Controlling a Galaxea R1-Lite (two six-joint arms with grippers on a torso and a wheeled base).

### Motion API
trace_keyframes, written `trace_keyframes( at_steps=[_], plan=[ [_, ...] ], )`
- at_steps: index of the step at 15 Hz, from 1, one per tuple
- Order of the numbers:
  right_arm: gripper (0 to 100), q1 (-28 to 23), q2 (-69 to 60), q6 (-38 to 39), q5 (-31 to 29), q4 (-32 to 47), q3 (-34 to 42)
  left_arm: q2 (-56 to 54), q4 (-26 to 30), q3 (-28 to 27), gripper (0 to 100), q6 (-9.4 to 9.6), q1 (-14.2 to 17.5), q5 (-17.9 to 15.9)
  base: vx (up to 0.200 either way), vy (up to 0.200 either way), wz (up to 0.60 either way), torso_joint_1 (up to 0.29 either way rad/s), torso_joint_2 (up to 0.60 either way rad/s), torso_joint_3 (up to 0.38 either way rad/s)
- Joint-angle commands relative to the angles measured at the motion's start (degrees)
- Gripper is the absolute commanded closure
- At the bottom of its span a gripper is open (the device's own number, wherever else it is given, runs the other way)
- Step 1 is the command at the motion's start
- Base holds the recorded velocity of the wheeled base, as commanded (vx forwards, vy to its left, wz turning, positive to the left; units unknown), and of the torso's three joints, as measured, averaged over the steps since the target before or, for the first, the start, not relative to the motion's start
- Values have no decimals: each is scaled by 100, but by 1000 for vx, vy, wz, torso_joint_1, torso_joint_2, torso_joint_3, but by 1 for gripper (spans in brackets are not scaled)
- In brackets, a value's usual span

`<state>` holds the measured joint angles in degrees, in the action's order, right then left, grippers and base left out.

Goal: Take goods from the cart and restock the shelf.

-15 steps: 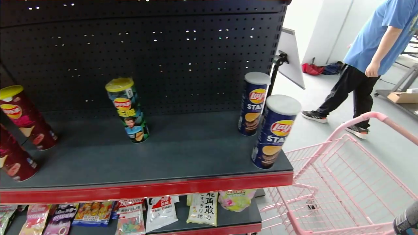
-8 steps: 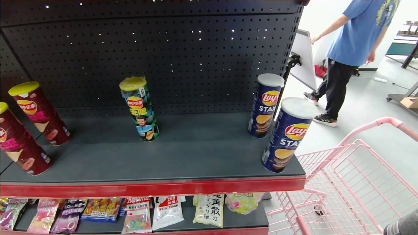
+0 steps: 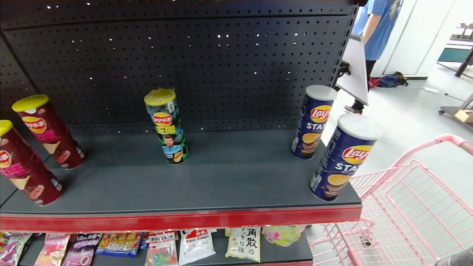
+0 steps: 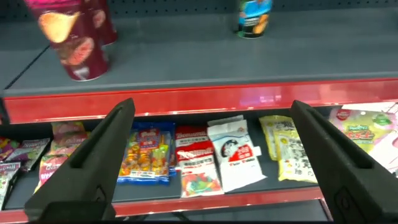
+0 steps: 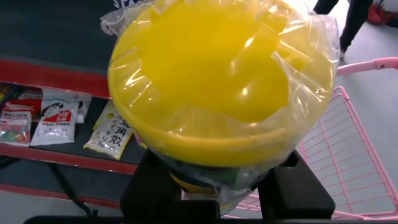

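The yellow-lidded chip can [image 5: 224, 87] is pinched between the black jaws of the right gripper [image 5: 227, 186], with its lid turned to the wrist camera and clear film crinkled over the top. It is held out in front of the right end of the shelf [image 3: 229, 184], close to the pink cart [image 3: 439, 139].

The left gripper [image 4: 211, 168] is seen low before the shelf's red front edge [image 3: 177, 221]. Its jaws are spread wide and empty, and the snack bags [image 3: 196, 245] on the lower shelf [image 3: 281, 253] are framed between its fingers [image 4: 87, 168].

Five cans are found standing on the shelf. Toward the back, near the middle, a green-and-black chip can [image 3: 168, 127] with a yellow lid is set upright. At the left end, one maroon chip can [image 3: 48, 131] is placed toward the back. A second maroon chip can [image 3: 26, 166] is placed nearer the front edge.

At the right end, one dark blue chip can [image 3: 314, 123] is stood near the pegboard back [image 3: 221, 74]. Another dark blue chip can [image 3: 345, 159] is parked right at the front right corner. The two blue cans are kept apart, not touching.
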<state>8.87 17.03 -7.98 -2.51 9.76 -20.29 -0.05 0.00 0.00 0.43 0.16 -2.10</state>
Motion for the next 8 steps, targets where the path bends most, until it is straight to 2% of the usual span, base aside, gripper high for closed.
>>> trace_keyframes(
  at_steps=[1,8],
  plan=[
    [100,9,-147,-1,-4,8,77,5,0,0,0,1,11,-1,0,200,0,2,2,2],
    [100,27,-139,-10,14,17,77,5,-9,0,0,1,11,-1,0,200,0,5,2,2]
  ],
)
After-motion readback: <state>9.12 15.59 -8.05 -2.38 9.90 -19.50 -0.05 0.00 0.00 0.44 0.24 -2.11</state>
